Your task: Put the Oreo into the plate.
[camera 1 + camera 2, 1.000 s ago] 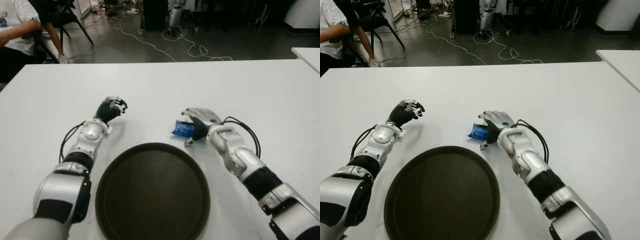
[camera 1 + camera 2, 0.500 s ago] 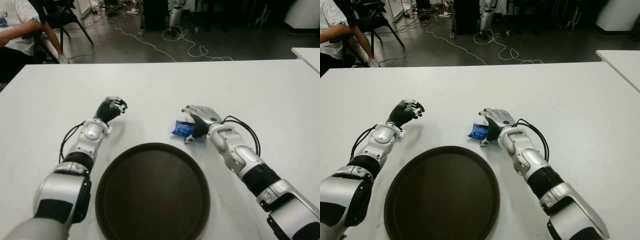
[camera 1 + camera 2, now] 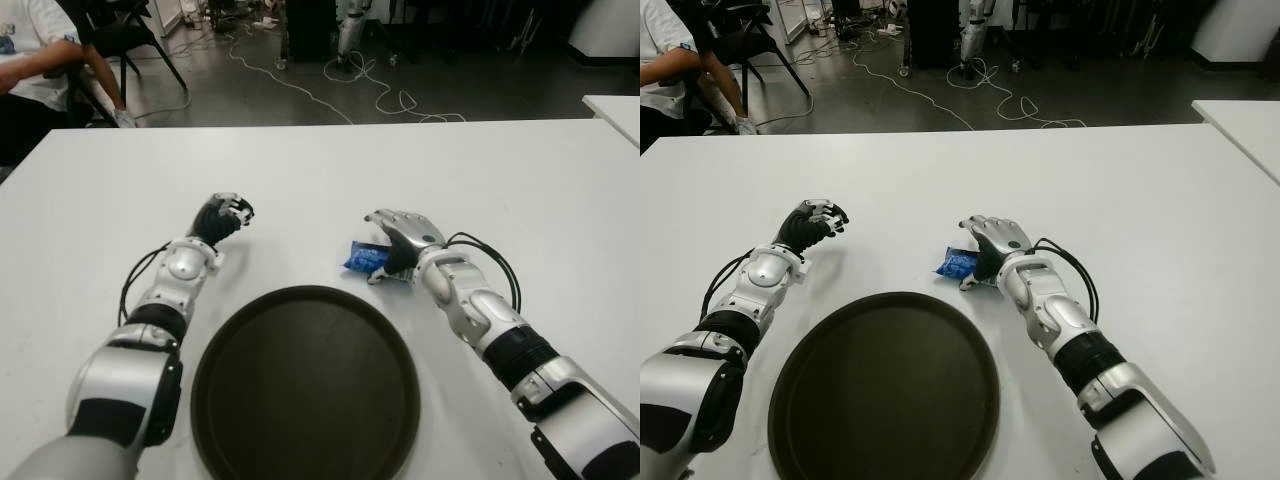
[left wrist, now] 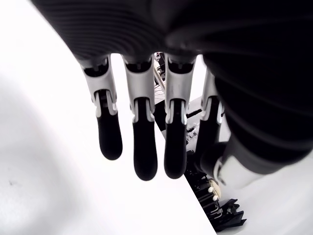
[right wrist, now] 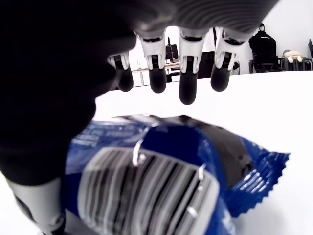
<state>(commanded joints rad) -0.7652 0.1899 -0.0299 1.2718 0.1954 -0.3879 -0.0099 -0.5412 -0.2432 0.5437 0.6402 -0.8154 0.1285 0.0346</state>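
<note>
Looking down from the left eye: white table [image 3: 320, 170] with a dark round plate [image 3: 305, 385] at the middle of its near edge, nothing lying in it. Just beyond the plate's far right rim, a blue Oreo packet [image 3: 367, 259] flat on the tabletop, with the right hand [image 3: 403, 240] set over its right end, fingers [image 3: 385, 219] extended above the wrapper and not closed round it. Over toward the left side of the table, beyond the plate's far left rim, the left hand [image 3: 222, 216] with fingers curled, holding nothing. Past the far left corner, a seated person [image 3: 35, 60] in a white shirt beside a black chair [image 3: 120, 35]; cables [image 3: 340, 85] strewn over the dark floor beyond the far edge; a second white table [image 3: 615, 110] at the right. From the right eye: same layout, packet between plate rim and right hand, touching the hand and apart from the plate. Left wrist view: four dark-tipped fingers [image 4: 139, 147] hanging bent over bare white tabletop, grasping nothing. Right wrist view: blue wrapper with a barcode panel and a crimped, serrated end close under the palm; fingertips [image 5: 188, 90] held out above and beyond it, clear of the wrapper; thumb contact impossible to tell.
</note>
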